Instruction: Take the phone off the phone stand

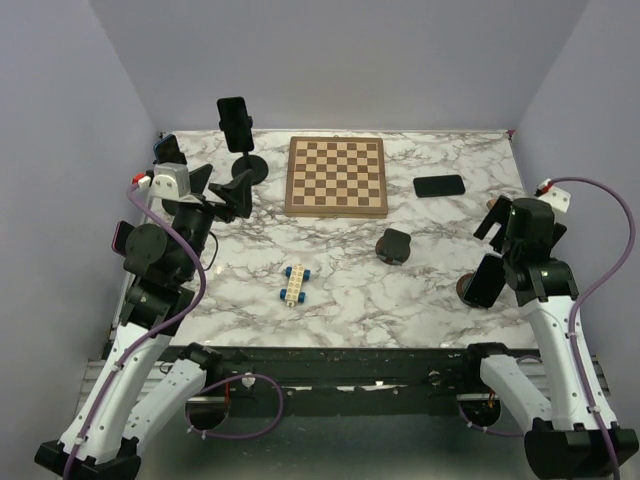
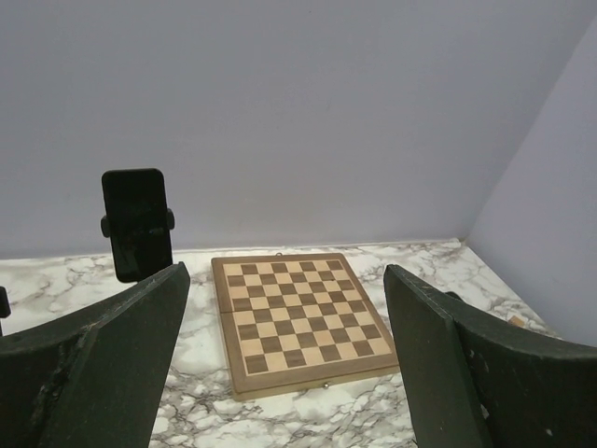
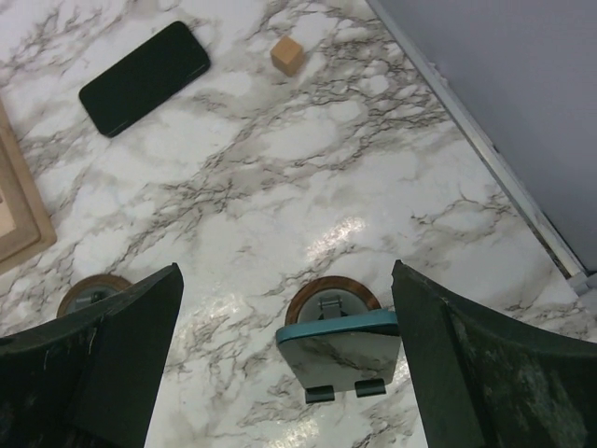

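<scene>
The phone (image 1: 235, 119) stands upright with a dark screen, clamped at the top of the phone stand (image 1: 249, 166). The stand's round black base sits on the marble bench (image 1: 400, 300) near its far left corner, just left of the chessboard (image 1: 336, 176). The left claw (image 2: 284, 275) hangs on the near side of the stand with its fingers spread wide. It grips nothing and is apart from the phone, which shows past its left finger in the wrist view. The right claw (image 3: 286, 273) is spread wide too and empty, pointing down over the right side of the bench above a teal-edged phone (image 3: 338, 341) on a stand with a round brown base. Another phone (image 1: 439, 186) lies flat right of the chessboard, with a small wooden cube (image 3: 287, 55) near it. A dark round object (image 1: 394, 245) and a blue-and-cream toy block (image 1: 294, 284) sit mid-bench — well apart from both claws.
</scene>
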Controlling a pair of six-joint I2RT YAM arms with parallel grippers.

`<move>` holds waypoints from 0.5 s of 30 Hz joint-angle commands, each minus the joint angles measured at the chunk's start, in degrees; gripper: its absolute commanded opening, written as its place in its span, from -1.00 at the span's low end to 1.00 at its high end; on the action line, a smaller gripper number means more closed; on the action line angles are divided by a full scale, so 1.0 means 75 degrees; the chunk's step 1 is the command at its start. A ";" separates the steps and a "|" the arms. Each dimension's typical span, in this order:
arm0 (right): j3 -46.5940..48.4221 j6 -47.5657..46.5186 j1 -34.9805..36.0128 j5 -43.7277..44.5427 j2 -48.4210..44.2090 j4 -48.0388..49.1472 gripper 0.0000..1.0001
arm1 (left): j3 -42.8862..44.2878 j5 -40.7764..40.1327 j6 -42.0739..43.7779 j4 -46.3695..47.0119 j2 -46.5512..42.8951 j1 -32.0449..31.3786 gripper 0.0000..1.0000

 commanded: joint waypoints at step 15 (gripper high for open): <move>0.1263 -0.1700 -0.1126 -0.1233 0.1549 -0.1127 1.00 | -0.0061 -0.0186 0.0094 0.0032 -0.0194 -0.0266 0.87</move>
